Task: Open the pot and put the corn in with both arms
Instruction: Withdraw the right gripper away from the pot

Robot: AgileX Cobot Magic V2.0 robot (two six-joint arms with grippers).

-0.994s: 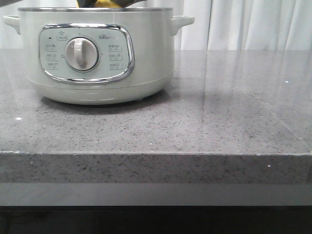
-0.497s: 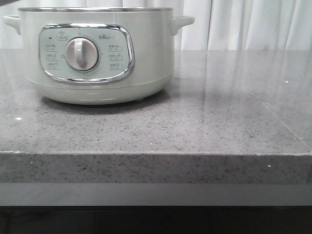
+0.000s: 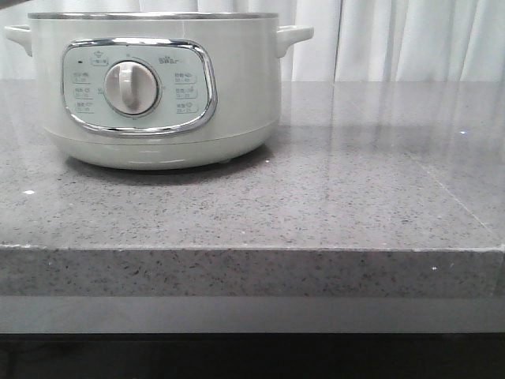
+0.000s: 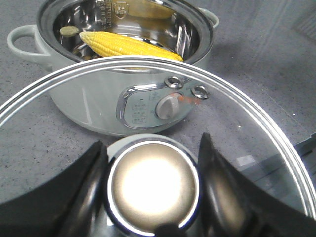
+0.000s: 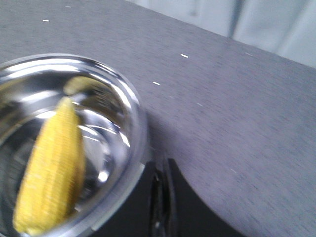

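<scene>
Corn [image 4: 129, 45] is lying inside the pot [image 3: 158, 87], on the steel bowl, stub end toward the far wall. The drop looks done.

Left gripper [image 4: 153, 185] is clamping the knob [image 4: 153, 183] of the glass lid [image 4: 237, 128], holding it off the pot on the control-panel side. Right gripper [image 5: 162, 197] is sitting just outside the rim; its fingers are pressed together with nothing between them.

Step in hand, as I read it: the right arm is clearing out. Pull it up and away from the rim before moving sideways so the fingers aren't clipping the steel edge. Keep the lid level and well off the opening; its knob grip looks centred, so no re-grip needed.

Versus a second ago in the front view: the dark gripper and yellow cob showing above the rim are gone, only the bare rim is showing now. Pot isn't shifting on the counter [image 3: 355, 205].
</scene>
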